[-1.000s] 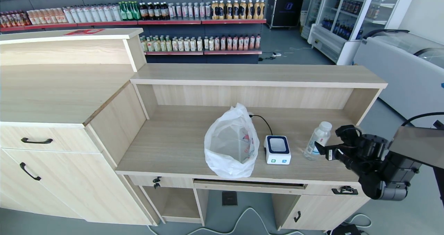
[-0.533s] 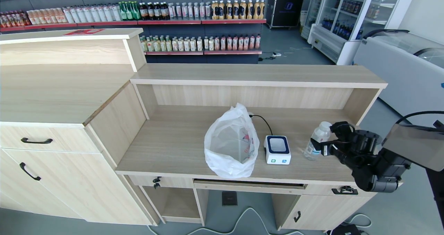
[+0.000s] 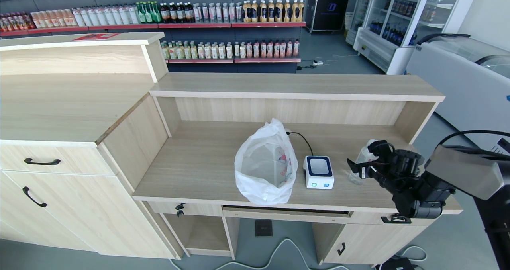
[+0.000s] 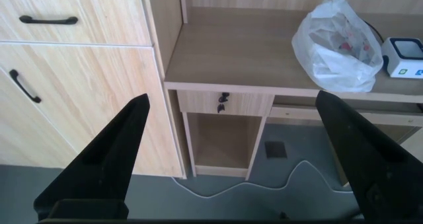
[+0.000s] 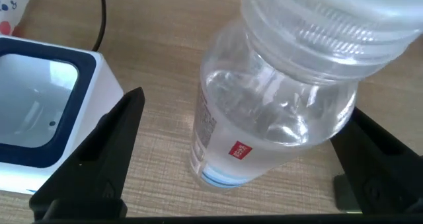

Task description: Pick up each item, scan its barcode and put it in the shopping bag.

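Right gripper, spread wide and gripping nothing, brackets the upright water bottle on the counter beside the scanner, so lifting, scanning and dropping it into the shopping bag all remain.

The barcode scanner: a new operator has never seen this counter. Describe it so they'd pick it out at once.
On the lower desktop of the light wooden counter, the scanner sits between the white plastic shopping bag and the clear water bottle. It is the only boxy thing there: a small white block with a dark-rimmed window on top and a black cable behind.
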`<state>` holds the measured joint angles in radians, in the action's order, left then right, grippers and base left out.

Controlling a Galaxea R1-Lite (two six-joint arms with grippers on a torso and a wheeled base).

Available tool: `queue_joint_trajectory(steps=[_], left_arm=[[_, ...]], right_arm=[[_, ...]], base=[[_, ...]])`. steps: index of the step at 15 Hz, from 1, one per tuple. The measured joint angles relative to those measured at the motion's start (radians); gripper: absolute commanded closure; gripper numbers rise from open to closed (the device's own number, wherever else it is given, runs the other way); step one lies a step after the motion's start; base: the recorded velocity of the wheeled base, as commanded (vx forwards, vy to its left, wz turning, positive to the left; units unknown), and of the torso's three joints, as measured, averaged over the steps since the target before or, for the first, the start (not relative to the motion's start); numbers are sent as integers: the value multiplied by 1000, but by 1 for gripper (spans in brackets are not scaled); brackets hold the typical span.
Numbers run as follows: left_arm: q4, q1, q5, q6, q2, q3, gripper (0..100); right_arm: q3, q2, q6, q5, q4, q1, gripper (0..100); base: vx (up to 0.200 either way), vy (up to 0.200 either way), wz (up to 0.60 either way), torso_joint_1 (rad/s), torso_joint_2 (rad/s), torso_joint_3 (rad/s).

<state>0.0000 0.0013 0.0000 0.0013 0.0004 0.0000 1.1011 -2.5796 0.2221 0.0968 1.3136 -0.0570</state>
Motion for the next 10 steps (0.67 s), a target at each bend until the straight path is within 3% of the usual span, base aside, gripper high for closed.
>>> queue_joint_trajectory(steps=[10], left_arm=[[0,0,0,0,0,0,0]], right_arm=[[90,-81,0,5,-1,11,0]], base=[[0,0,0,0,0,0]])
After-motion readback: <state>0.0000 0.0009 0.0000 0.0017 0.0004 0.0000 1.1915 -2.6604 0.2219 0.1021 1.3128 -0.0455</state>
